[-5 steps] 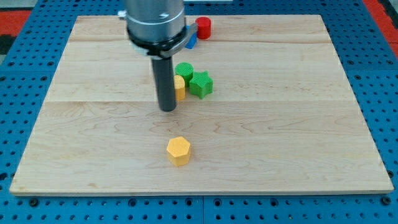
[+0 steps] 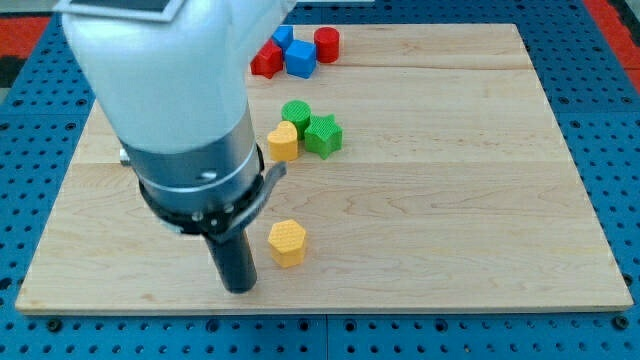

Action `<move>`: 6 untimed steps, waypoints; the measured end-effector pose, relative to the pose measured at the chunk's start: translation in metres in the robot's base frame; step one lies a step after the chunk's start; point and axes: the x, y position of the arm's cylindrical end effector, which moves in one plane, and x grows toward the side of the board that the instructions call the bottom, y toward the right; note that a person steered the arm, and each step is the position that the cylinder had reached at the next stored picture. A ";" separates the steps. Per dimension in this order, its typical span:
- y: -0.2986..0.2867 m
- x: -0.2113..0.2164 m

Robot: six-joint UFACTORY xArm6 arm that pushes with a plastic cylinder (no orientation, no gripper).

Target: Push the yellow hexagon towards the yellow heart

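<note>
Camera view: we note my tip [image 2: 240,288], a plain dark rod with no pincer, just left of and slightly below the yellow hexagon block [image 2: 287,242]; the yellow heart block [image 2: 283,141] sits above, close to the green star block [image 2: 323,135] on the pale wooden board [image 2: 480,200].

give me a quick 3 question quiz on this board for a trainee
1. True or false: my tip touches the yellow heart.
2. Which block lies nearest my tip? A) red cylinder B) yellow hexagon C) green star
3. Fill in: my tip sits to the view's ____ of the yellow hexagon.

Key
1. False; the heart lies well toward the view's top.
2. B
3. left, slightly lower.
</note>
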 end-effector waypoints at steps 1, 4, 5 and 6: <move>0.008 -0.007; 0.061 0.002; 0.060 -0.005; 0.048 -0.005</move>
